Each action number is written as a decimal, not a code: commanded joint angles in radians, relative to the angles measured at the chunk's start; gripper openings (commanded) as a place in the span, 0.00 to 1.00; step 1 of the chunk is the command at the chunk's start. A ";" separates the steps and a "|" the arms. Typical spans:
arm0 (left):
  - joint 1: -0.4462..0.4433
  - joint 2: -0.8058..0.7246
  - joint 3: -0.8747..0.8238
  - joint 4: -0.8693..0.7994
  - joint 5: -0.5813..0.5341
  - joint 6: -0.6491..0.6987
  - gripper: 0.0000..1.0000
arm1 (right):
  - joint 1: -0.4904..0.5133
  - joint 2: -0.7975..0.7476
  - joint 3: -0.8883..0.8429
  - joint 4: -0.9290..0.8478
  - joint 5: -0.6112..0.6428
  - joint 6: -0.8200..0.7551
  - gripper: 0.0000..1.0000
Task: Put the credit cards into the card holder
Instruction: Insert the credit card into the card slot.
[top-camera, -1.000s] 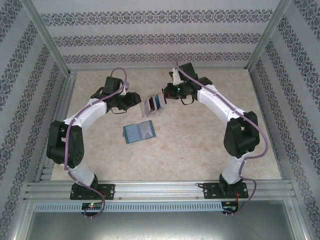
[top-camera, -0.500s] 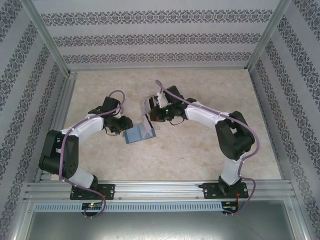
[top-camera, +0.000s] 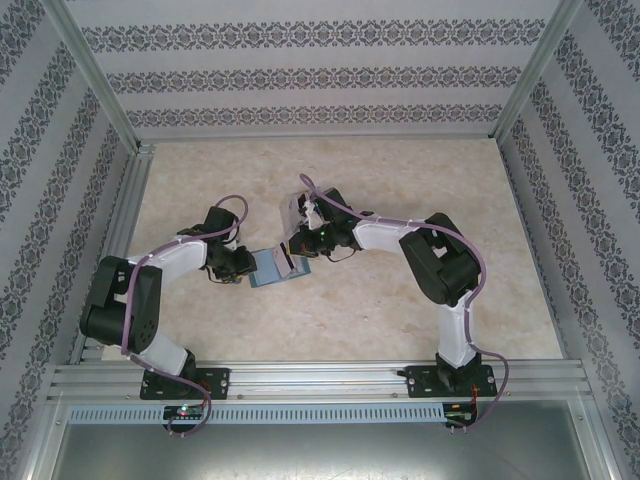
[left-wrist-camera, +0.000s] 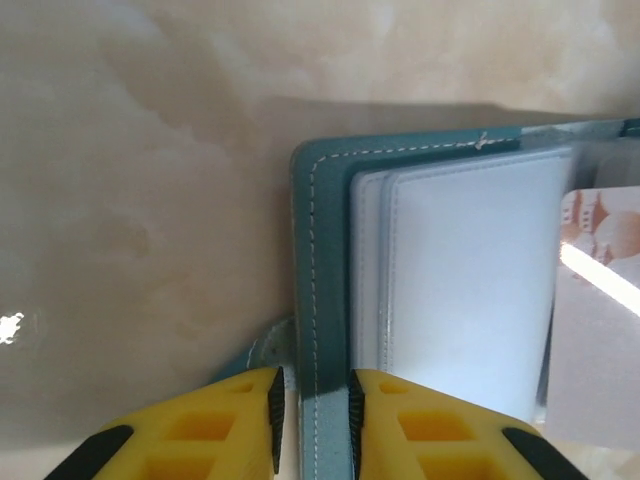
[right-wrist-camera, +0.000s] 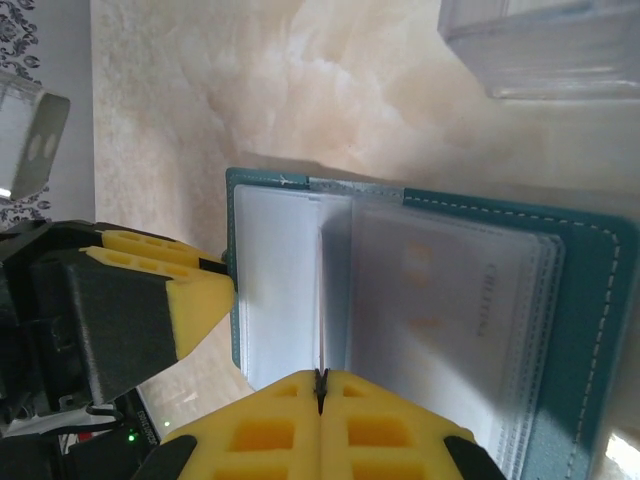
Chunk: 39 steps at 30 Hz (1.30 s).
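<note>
The teal card holder (top-camera: 268, 270) lies open on the table, its clear inner sleeves (left-wrist-camera: 470, 290) facing up. My left gripper (left-wrist-camera: 312, 400) straddles its stitched left border (left-wrist-camera: 320, 300). The jaws stand narrow, one pad against the border and the other a sliver off it. My right gripper (right-wrist-camera: 320, 378) is shut on a thin credit card (right-wrist-camera: 321, 300), which stands edge-on over the sleeves. That card's tan printed face (left-wrist-camera: 600, 330) shows in the left wrist view. In the top view the left gripper (top-camera: 247, 266) is at the holder's left side and the right gripper (top-camera: 298, 250) just above it.
A clear plastic box (right-wrist-camera: 540, 45) stands just behind the holder, partly under my right wrist (top-camera: 293, 212). The pale marble-look tabletop (top-camera: 400, 300) is walled by patterned panels and aluminium rails (top-camera: 130, 200).
Both arms have come nearer and lower onto the card holder. The left jaws have narrowed around its left border. The right gripper has carried the card from beside the clear box to over the sleeves.
</note>
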 joint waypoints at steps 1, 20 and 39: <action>0.011 0.024 -0.017 0.009 -0.013 0.017 0.25 | -0.010 0.006 -0.007 0.020 0.006 0.018 0.00; 0.012 0.024 -0.039 0.032 0.004 0.015 0.19 | 0.014 0.060 -0.008 0.062 0.001 0.067 0.00; 0.013 0.018 -0.036 0.027 -0.002 0.018 0.19 | 0.049 0.088 0.017 0.014 0.006 0.049 0.00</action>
